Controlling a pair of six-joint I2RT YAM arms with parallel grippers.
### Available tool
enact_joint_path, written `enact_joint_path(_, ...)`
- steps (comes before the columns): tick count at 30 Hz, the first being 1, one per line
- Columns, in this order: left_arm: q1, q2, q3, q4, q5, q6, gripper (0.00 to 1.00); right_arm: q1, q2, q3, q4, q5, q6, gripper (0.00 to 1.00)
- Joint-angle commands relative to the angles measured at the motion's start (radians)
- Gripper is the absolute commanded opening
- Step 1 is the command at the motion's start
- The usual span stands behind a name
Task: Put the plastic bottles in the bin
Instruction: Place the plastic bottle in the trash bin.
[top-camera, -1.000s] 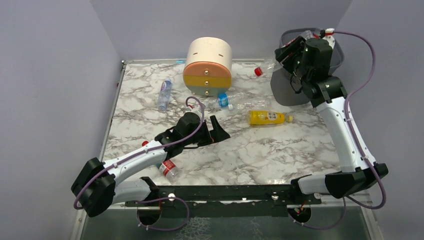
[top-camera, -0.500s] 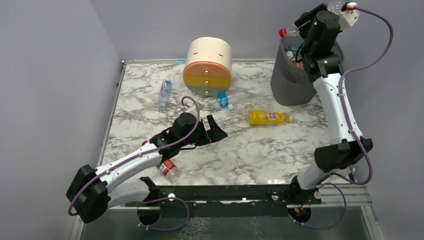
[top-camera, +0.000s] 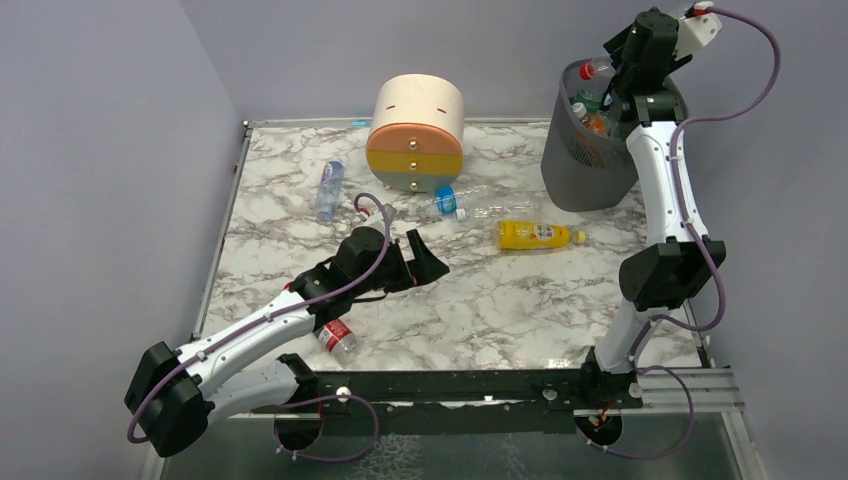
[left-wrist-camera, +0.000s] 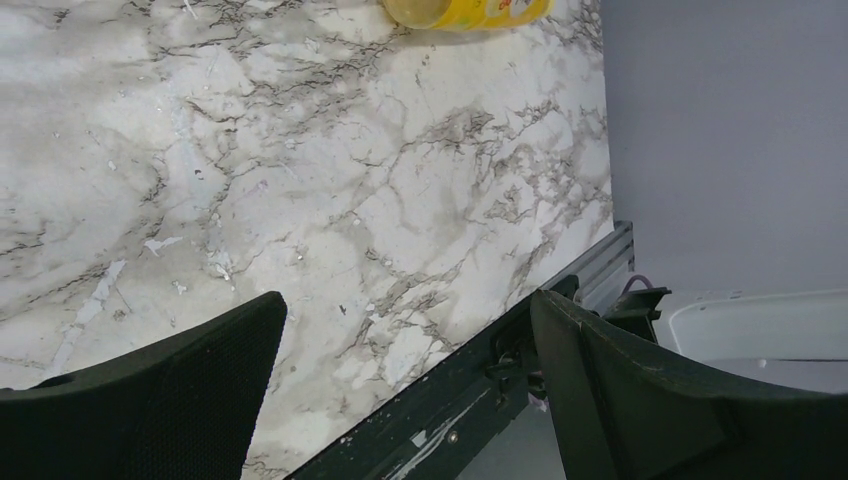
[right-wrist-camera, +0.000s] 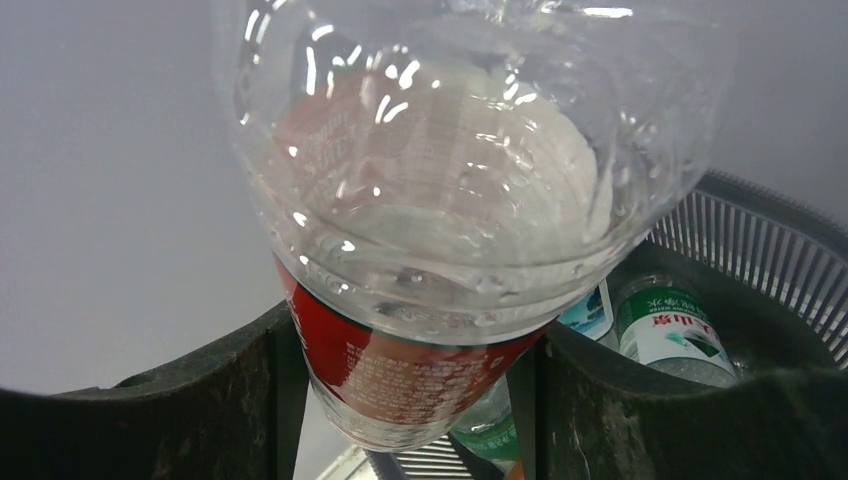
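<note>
My right gripper (top-camera: 612, 68) is shut on a clear bottle with a red label and red cap (top-camera: 594, 70), held over the rim of the dark grey mesh bin (top-camera: 585, 165). In the right wrist view the bottle (right-wrist-camera: 400, 370) sits between my fingers (right-wrist-camera: 200, 400), with the bin wall (right-wrist-camera: 760, 240) and a green-labelled bottle (right-wrist-camera: 665, 320) below it. My left gripper (top-camera: 430, 262) is open and empty, low over the table; its wrist view shows the gripper (left-wrist-camera: 405, 330) above bare marble. A yellow bottle (top-camera: 535, 235) lies right of it and also shows in the left wrist view (left-wrist-camera: 470, 10).
A round cream-orange-yellow drawer unit (top-camera: 415, 135) stands at the back middle. Clear bottles lie at the back left (top-camera: 329, 186) and in front of the drawer unit (top-camera: 462, 203). A red-labelled bottle (top-camera: 338, 337) lies by my left forearm. The table's near rail (left-wrist-camera: 470, 410) is close.
My right arm has swung the red-labelled bottle up from beside the bin to over its rim. My left arm has drifted slightly left and stays open.
</note>
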Motion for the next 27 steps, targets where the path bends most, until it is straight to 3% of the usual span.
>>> enact_joint_path(1, 0.01, -0.023, 0.041, -0.04, -0.038, 0.027, 0.99, 0.004, 0.036, 0.035, -0.028, -0.007, -0.024, 0.65)
enact_joint_path(11, 0.026, -0.064, 0.041, -0.071, -0.059, 0.03, 0.99, 0.004, 0.058, -0.004, -0.038, -0.006, -0.054, 0.75)
enact_joint_path(15, 0.028, -0.069, 0.033, -0.068, -0.06, 0.027, 0.99, 0.003, 0.049, -0.023, -0.034, -0.02, -0.06, 0.84)
enact_joint_path(27, 0.03, -0.065, 0.058, -0.069, -0.075, 0.034, 0.99, 0.004, -0.009, -0.093, -0.005, -0.029, -0.088, 0.88)
